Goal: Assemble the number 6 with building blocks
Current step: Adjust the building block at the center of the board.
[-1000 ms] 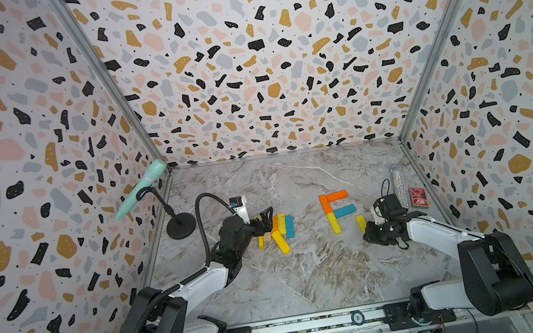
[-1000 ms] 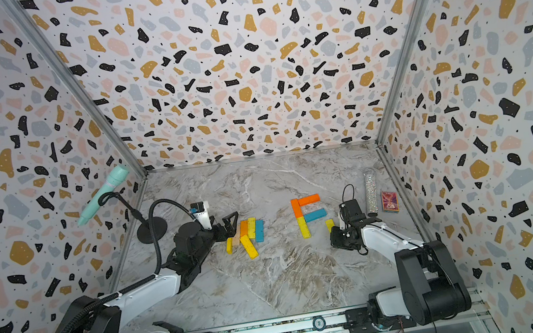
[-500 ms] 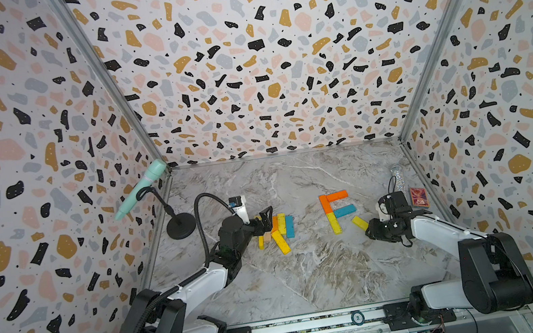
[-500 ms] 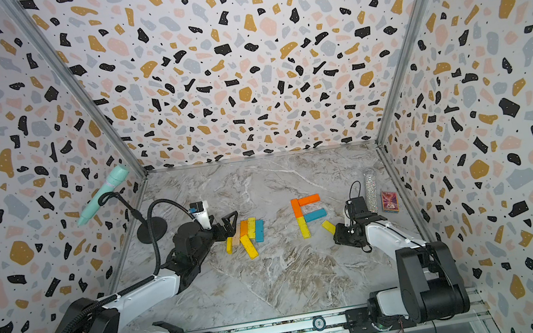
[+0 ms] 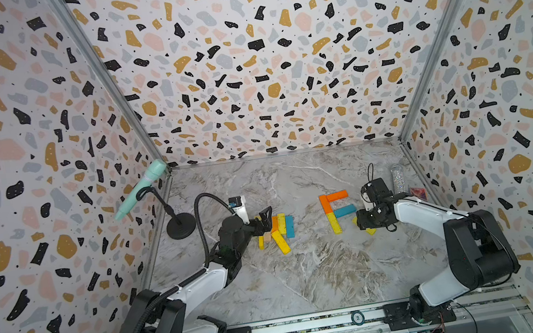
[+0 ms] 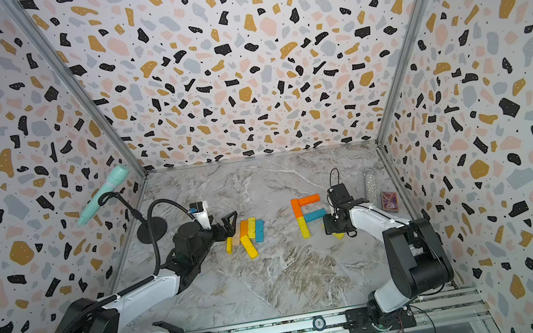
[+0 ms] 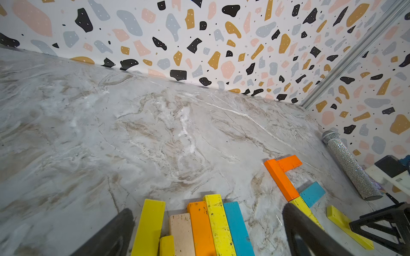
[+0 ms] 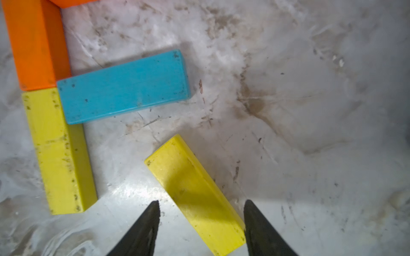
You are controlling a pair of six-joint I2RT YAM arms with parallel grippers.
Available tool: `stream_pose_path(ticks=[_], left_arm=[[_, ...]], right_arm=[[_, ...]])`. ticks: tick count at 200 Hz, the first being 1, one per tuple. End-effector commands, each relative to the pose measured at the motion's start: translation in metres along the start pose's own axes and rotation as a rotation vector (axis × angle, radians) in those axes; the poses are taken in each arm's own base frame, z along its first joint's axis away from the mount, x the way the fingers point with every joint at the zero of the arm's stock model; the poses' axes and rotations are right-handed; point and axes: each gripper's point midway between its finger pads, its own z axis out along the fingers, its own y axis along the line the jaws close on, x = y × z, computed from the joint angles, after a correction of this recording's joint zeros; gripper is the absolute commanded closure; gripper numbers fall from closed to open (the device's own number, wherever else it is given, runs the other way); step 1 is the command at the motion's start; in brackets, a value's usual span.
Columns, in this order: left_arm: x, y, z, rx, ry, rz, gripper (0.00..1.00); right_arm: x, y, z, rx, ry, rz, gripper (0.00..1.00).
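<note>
Your right pincer (image 8: 203, 202) stands spread astride one end of a loose flat yellow wooden plank (image 8: 193, 190), gripping nothing. It lies on the marble table (image 8: 310, 88), long axis slanted, just beside four planks (image 5: 339, 212) forming an F: two orange, one blue, one yellow. Six more planks (image 5: 281, 230) cluster at your left pincer (image 5: 265, 220), also spread.

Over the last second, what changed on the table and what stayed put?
The right pincer spread its jaws, apparently letting go of the loose yellow block, which lies flat and slanted beside the half-built figure. The block itself turned and now lies more slanted. Unchanged: the left pincer, open over the spare blocks, and the figure's four pieces.
</note>
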Motion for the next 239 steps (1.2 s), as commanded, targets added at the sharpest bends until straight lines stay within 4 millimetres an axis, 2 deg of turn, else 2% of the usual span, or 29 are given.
stream_pose_path(ticks=[1,21,76,131,149,175,209,239], left_arm=[[-0.021,-0.004,-0.002,0.004,-0.057,0.017,0.01],[-0.021,-0.003,-0.002,-0.001,-0.057,0.015,0.0],[-0.022,-0.003,-0.002,-0.001,-0.057,0.017,0.01],[-0.022,-0.005,-0.002,0.004,-0.056,0.016,0.0],[-0.022,-0.005,-0.002,0.008,-0.054,0.015,0.01],[-0.022,-0.006,-0.003,0.011,-0.056,0.012,0.01],[-0.022,-0.007,-0.003,0.014,-0.055,0.012,0.0],[-0.021,-0.007,-0.001,0.019,-0.05,0.009,0.01]], right_arm=[[-0.004,0.002,-0.005,-0.012,-0.007,-0.029,0.39],[0.0,0.004,-0.002,-0.026,-0.004,-0.027,0.39],[0.003,-0.014,0.009,-0.003,0.016,0.013,0.39],[-0.001,-0.009,0.012,-0.031,0.011,0.025,0.41],[-0.004,-0.012,0.006,-0.02,-0.005,0.059,0.39],[-0.002,-0.016,-0.014,-0.057,-0.048,0.156,0.34],[0.017,-0.013,-0.032,-0.175,-0.105,0.276,0.33],[0.033,-0.006,-0.03,-0.225,-0.1,0.315,0.34]])
